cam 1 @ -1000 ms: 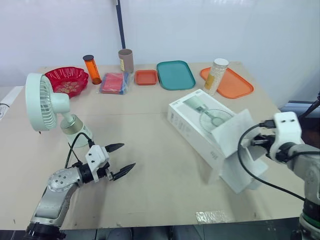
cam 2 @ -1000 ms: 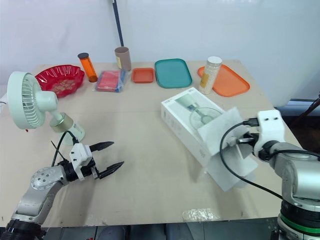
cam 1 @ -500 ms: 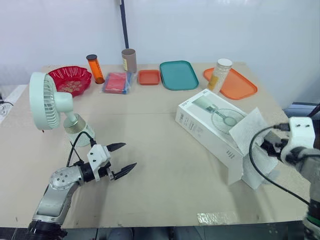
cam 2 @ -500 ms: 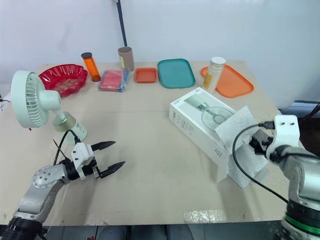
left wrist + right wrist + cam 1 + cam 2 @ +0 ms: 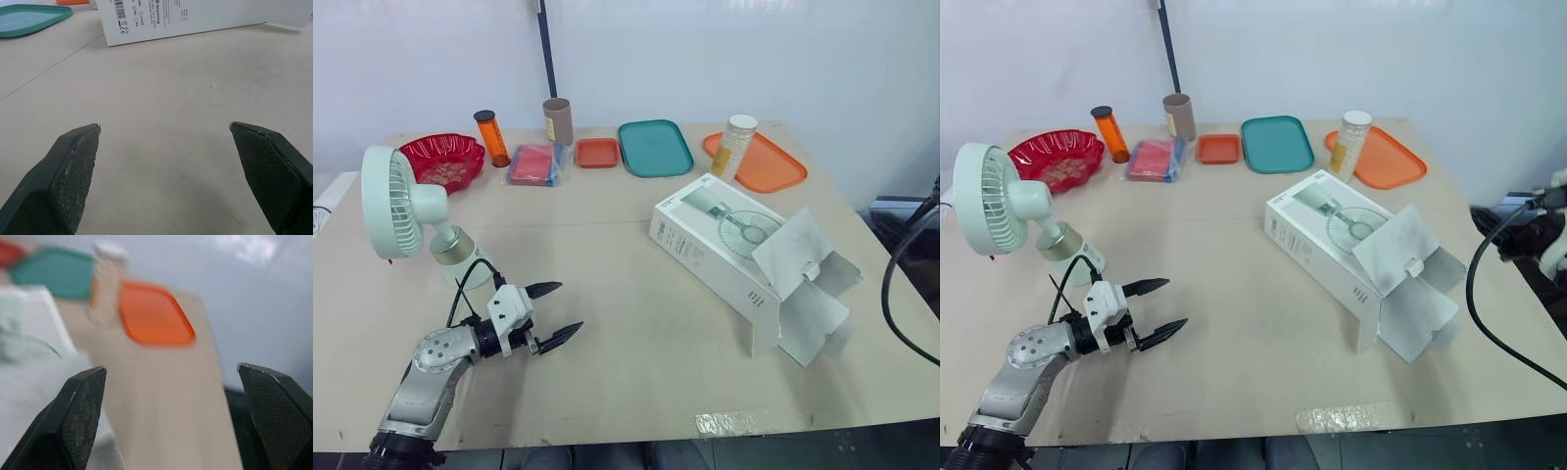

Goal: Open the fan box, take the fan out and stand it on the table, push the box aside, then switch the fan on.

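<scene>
Behind the fan box (image 5: pixel 713 245), teal tray (image 5: pixel 655 147), orange tray (image 5: pixel 775 168), jar (image 5: pixel 735 147)

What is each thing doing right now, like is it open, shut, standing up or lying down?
fan: standing upright on the table.
fan box: lying flat, end flaps open.
left gripper: open, holding nothing.
right gripper: open, holding nothing.
orange bottle: upright, cap on.
jar: upright, lid on.

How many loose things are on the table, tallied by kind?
Trays: 3 (teal tray, small orange tray, large orange tray)
Upright containers: 3 (orange bottle, brown tube, white-capped jar)
Bowls: 1 (red bowl)
Packets: 1 (red packet)
Fans: 1 (fan)
Boxes: 1 (fan box)
Total: 10
</scene>
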